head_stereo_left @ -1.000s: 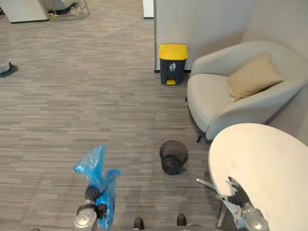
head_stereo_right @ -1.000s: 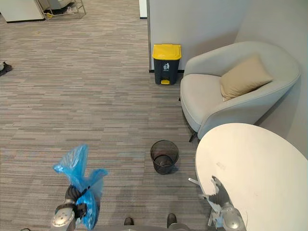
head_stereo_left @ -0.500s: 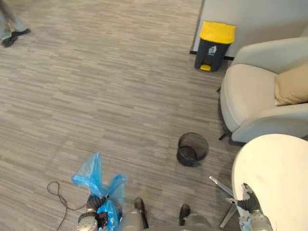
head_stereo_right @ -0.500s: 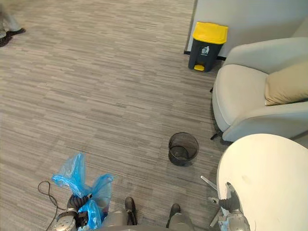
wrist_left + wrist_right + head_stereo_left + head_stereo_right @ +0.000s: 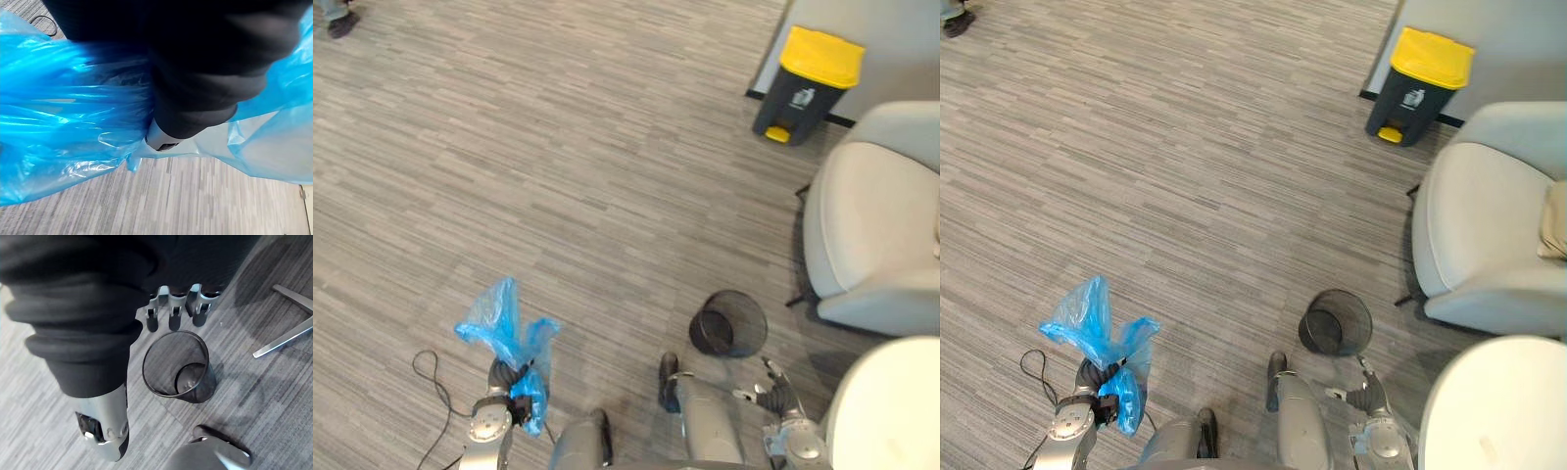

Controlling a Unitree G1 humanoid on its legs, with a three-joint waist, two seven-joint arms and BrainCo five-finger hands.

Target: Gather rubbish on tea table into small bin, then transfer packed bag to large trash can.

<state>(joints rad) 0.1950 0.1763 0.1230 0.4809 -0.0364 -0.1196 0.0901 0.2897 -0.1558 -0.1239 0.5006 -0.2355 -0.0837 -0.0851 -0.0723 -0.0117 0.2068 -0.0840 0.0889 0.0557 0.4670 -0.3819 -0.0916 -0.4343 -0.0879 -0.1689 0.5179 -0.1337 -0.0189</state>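
A blue plastic bag (image 5: pixel 502 326), bunched at its neck, hangs in my left hand (image 5: pixel 501 378), whose fingers are curled round the neck low at the left. From the left wrist, blue plastic (image 5: pixel 58 122) wraps around the hand. The small black mesh bin (image 5: pixel 729 323) stands on the carpet with nothing visible inside it (image 5: pixel 178 367). My right hand (image 5: pixel 773 394) hovers just short of it, its fingers (image 5: pixel 171 313) relaxed and holding nothing. The large dark trash can (image 5: pixel 808 83) with a yellow lid stands far off at the upper right against the wall.
A grey armchair (image 5: pixel 871 235) sits to the right, between the mesh bin and the trash can. The round white tea table (image 5: pixel 891 411) fills the lower right corner. Open carpet stretches to the left and ahead. A person's shoe (image 5: pixel 337 20) shows at the top left.
The camera has swung left and moved, so chair, table and bins have slid right. My right hand has come off the table's edge to beside the mesh bin. The bag stays in my left hand.
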